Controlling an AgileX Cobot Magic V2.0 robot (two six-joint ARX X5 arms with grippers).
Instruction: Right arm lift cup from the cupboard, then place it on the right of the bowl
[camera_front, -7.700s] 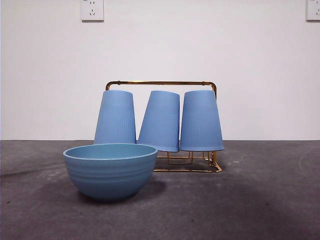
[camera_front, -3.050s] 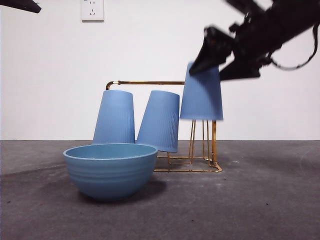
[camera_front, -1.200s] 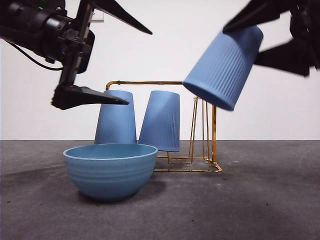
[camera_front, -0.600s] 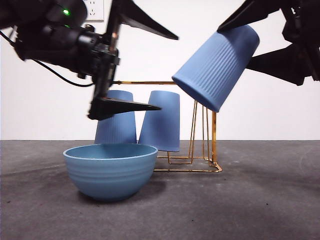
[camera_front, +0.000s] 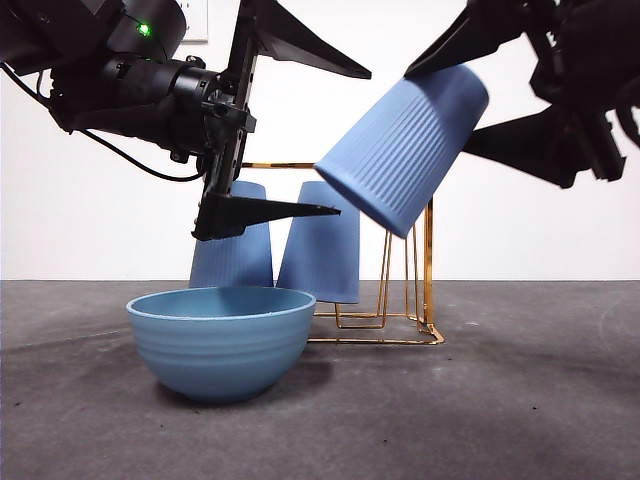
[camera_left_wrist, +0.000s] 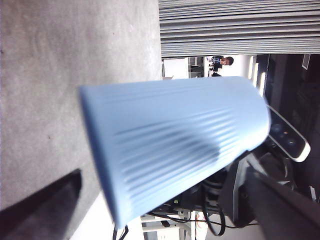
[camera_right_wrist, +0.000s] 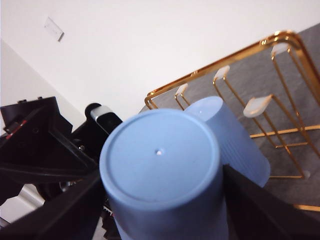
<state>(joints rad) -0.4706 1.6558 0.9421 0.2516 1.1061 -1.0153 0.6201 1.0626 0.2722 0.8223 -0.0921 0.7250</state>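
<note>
My right gripper (camera_front: 437, 112) comes in from the upper right and is shut on the cup (camera_front: 400, 150), a ribbed light-blue tumbler held in the air, tilted with its mouth down and to the left. In the right wrist view the cup's base (camera_right_wrist: 160, 150) sits between the right gripper's (camera_right_wrist: 162, 172) jaws. My left gripper (camera_front: 355, 142) reaches in from the upper left, open wide, its tips at the cup's mouth end. The cup (camera_left_wrist: 175, 145) fills the left wrist view between the left gripper's (camera_left_wrist: 165, 175) spread jaws. The bowl (camera_front: 220, 340) stands on the table below the left arm. The gold cupboard (camera_front: 428, 260) stands behind it.
Two more blue cups (camera_front: 325, 245) (camera_front: 232, 260) hang upside down on the cupboard's left and middle pegs; its right peg is bare. One of them (camera_right_wrist: 235, 140) shows behind the held cup, under the cupboard's frame (camera_right_wrist: 272, 37). Dark table surface lies to the right of the bowl.
The right gripper has carried the cup a little left and down. The left arm has moved right, so its open jaws now reach the cup's mouth end.
</note>
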